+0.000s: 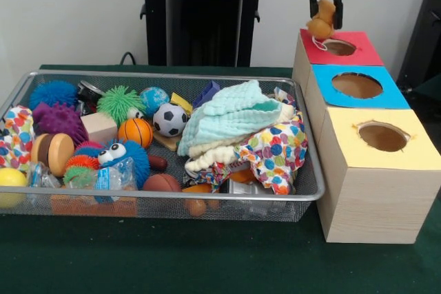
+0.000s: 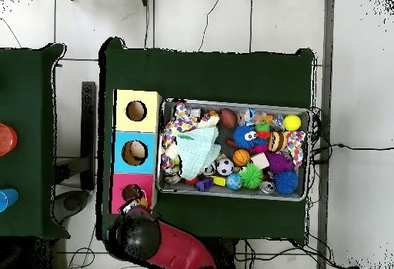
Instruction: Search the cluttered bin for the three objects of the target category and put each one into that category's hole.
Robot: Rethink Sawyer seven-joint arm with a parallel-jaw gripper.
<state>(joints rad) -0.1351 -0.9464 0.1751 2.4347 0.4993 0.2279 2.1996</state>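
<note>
My gripper hangs at the top right, shut on a small orange-tan toy. It holds the toy just above the left edge of the red-topped box, beside the round hole. In the overhead view the gripper sits at that hole. The wire-mesh bin lies to the left of the boxes, full of toys and cloths; it also shows in the overhead view.
A blue-topped box and a yellow-topped box stand in a row in front of the red one. The bin holds a mint cloth, a dotted cloth, a soccer ball, a basketball and spiky balls. The robot's pedestal stands behind.
</note>
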